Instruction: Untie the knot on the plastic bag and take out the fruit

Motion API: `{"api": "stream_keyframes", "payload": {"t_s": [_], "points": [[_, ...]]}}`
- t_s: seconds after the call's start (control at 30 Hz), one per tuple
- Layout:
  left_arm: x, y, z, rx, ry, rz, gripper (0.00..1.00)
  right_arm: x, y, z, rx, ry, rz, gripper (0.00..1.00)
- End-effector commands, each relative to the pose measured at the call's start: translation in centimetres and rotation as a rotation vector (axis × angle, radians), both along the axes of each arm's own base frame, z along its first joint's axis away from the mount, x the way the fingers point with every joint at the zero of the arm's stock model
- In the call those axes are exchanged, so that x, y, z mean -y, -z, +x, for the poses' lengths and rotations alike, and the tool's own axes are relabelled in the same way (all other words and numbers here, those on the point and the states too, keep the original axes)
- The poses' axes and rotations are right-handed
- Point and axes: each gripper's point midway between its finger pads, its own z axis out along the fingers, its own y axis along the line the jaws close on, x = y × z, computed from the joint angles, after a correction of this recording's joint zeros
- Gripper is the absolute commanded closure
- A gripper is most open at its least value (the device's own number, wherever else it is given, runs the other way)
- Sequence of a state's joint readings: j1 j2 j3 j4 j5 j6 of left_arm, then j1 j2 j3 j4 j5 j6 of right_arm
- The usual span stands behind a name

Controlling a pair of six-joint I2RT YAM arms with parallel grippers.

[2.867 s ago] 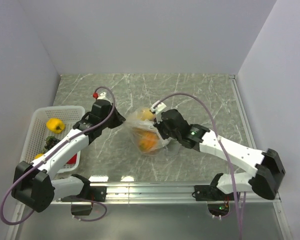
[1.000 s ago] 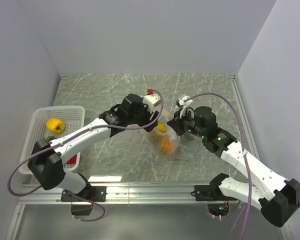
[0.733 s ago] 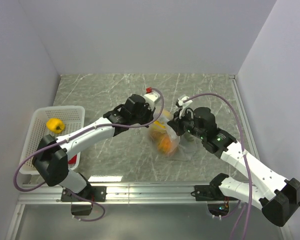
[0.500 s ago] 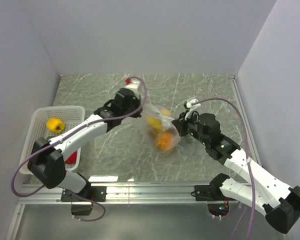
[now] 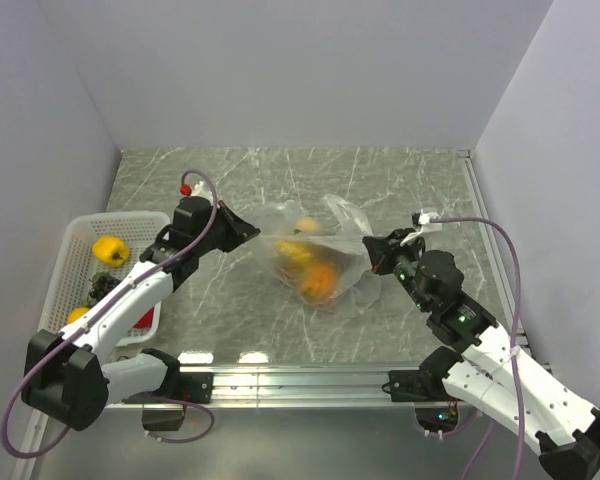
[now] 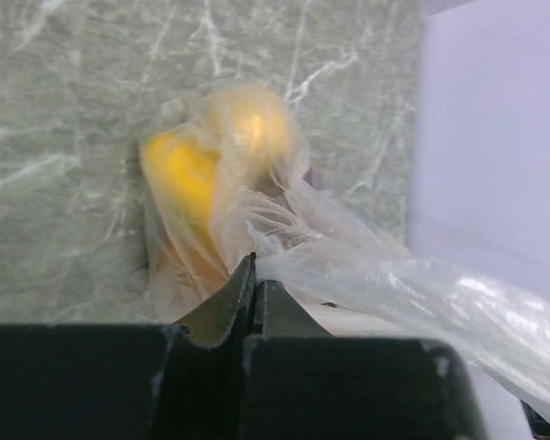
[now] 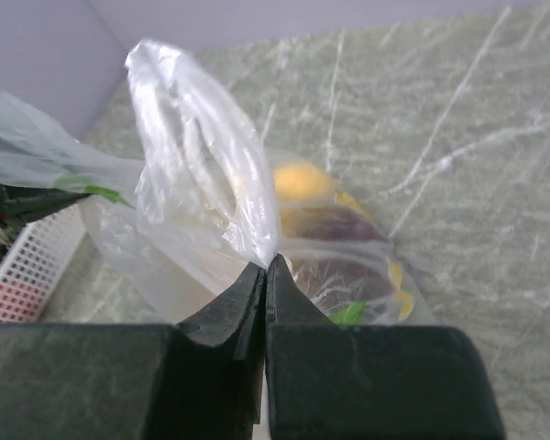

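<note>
Against the view of half a second ago, the arms are being drawn apart: the black two-finger left gripper (image 5: 248,231) is being pulled back toward the basket side and the black two-finger right gripper (image 5: 372,250) toward the right edge. The thin, crinkly, colourless transparent plastic bag (image 5: 342,214) is being stretched wide between them rather than bunched under both wrists.

In the left wrist view the jaws are being held closed on a pinch of film (image 6: 284,261); in the right wrist view the jaws are likewise being kept clamped on the film, with a tall creased flap (image 7: 197,156) being held upright above them.

No tight whitish knot is being resolved in any view; the neck is judged to be coming loose under the pull, but an open mouth is not being shown, so this is unconfirmed.

The fruit is still being carried inside the bag, which is lying on the grey-green veined marble-look table (image 5: 410,190) between the grippers: a smooth yellow piece (image 5: 293,250), a round orange piece (image 5: 318,281), and a dark purplish shape (image 7: 325,229) blurred by film.

The film is reading glossy, milky where layered and sharply wrinkled; the fruit is reading smooth and rigid. A white perforated plastic basket (image 5: 75,232) is already holding another yellow fruit (image 5: 110,250).
</note>
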State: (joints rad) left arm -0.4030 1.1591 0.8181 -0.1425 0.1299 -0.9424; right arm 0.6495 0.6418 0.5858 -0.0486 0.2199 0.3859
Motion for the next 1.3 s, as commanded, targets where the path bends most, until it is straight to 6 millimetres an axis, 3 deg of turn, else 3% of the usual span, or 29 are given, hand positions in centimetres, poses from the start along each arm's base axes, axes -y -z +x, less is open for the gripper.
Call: {"api": "stream_keyframes", "payload": {"t_s": [0.0,0.07,0.13,0.23,0.3,0.4,0.5,0.53,0.6,0.63,0.77,0.83,0.9,1.0,1.13,1.2,1.27], "points": [[-5.6,-1.2,3.2,0.043,-0.237,0.06,0.99,4.6,-7.0,1.8,0.183,0.222,0.038,1.0],[-5.5,-2.2,3.4,0.067,-0.229,0.068,0.99,4.3,-8.9,2.1,0.195,0.213,0.039,1.0],[-5.7,-3.4,3.6,0.112,-0.241,0.056,1.0,3.2,-8.4,2.5,0.186,0.168,0.003,1.0],[-6.1,-3.0,2.9,0.12,-0.241,0.068,0.99,2.2,-5.8,2.4,0.106,0.116,-0.029,0.99],[-5.8,-1.1,1.7,0.078,-0.214,0.091,0.99,1.9,-2.8,1.9,0.041,0.085,-0.075,0.96],[-4.4,2.0,-0.8,0.007,-0.135,0.096,0.99,2.1,2.1,-0.2,-0.096,0.011,-0.188,0.63],[-2.3,4.0,-3.8,-0.032,-0.041,0.119,0.99,1.9,1.1,-1.7,-0.113,-0.063,-0.227,0.5],[-1.8,4.5,-4.7,-0.048,-0.014,0.128,0.99,1.5,-0.5,-2.5,-0.104,-0.11,-0.224,0.44],[-1.0,5.1,-5.7,-0.057,0.002,0.158,0.99,0.5,-2.2,-3.1,-0.095,-0.175,-0.225,0.43],[-0.7,5.2,-6.0,-0.057,0.01,0.165,0.99,0.0,-5.0,-3.3,-0.045,-0.207,-0.204,0.43],[0.6,4.6,-6.3,-0.034,0.041,0.218,0.98,-5.5,-7.8,-3.9,-0.043,-0.418,-0.228,0.43],[0.6,4.2,-6.1,-0.017,0.029,0.241,0.97,-8.3,-7.7,-5.1,-0.053,-0.509,-0.292,0.44],[0.8,3.5,-6.0,-0.002,0.023,0.249,0.97,-10.1,-7.7,-3.8,-0.076,-0.48,-0.344,0.46],[0.5,3.1,-5.9,0.016,-0.01,0.262,0.97,-13.0,-7.5,-3.5,-0.058,-0.515,-0.346,0.46],[0.2,2.8,-5.7,0.032,-0.023,0.282,0.98,-14.3,-4.4,-1.8,-0.11,-0.473,-0.387,0.46],[0.2,3.0,-5.7,0.028,-0.032,0.282,0.99,-14.5,-1.1,-1.0,-0.187,-0.442,-0.449,0.46],[-0.1,2.8,-5.5,0.037,-0.062,0.269,0.99,-13.4,3.0,-1.2,-0.319,-0.394,-0.518,0.5]]}}
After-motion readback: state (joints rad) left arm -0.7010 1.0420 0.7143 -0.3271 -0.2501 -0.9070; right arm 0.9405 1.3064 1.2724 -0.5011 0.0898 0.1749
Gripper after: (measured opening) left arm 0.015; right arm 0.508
